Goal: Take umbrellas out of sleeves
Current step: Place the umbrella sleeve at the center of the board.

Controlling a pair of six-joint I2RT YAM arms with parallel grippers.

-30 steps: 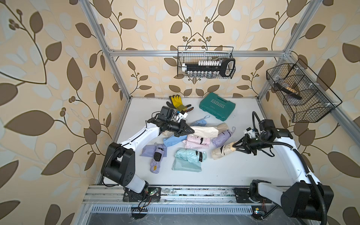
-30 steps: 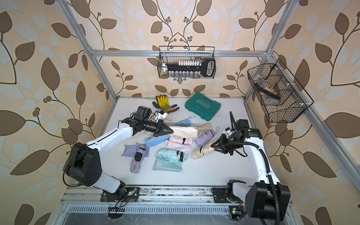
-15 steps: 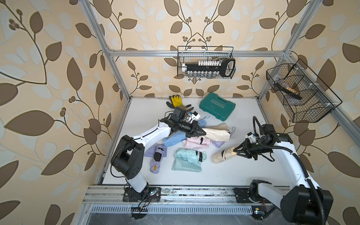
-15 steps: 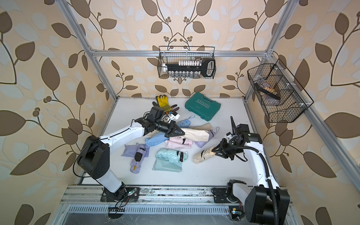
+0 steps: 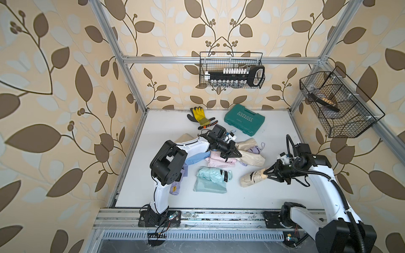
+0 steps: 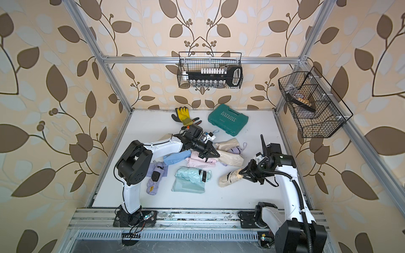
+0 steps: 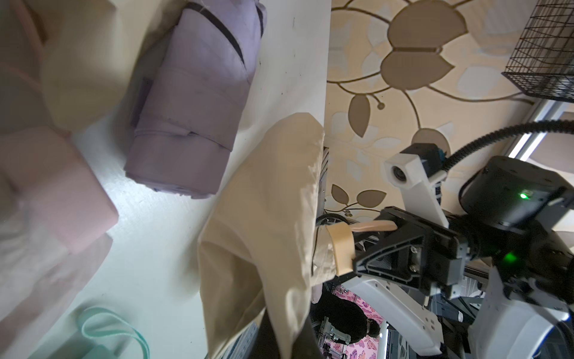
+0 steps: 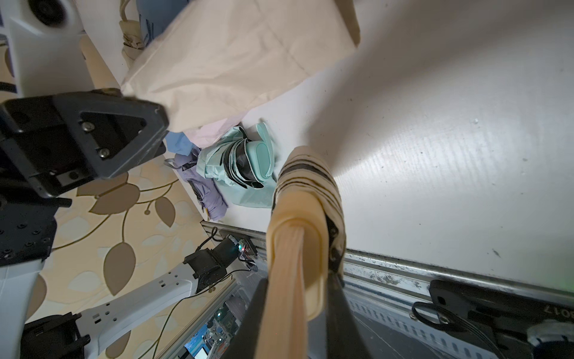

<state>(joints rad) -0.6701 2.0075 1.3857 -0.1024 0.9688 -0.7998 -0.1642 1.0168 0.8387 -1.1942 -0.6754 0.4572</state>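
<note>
My right end effector (image 5: 266, 173) pinches the beige umbrella (image 5: 251, 179) by its handle, my left end effector (image 5: 238, 155) pinches the beige sleeve (image 5: 254, 161); slick fabric may slip free.

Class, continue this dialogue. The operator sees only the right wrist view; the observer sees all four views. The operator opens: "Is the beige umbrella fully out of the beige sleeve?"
Observer: Yes. In both top views the beige umbrella lies wholly outside the beige sleeve.
Operator: What is hidden behind that sleeve?
Observer: A lilac bundle lies right next to it, on the side you cannot see.
Operator: Anything at the far end of the table?
Observer: A green case and yellow-black gloves lie there.
</note>
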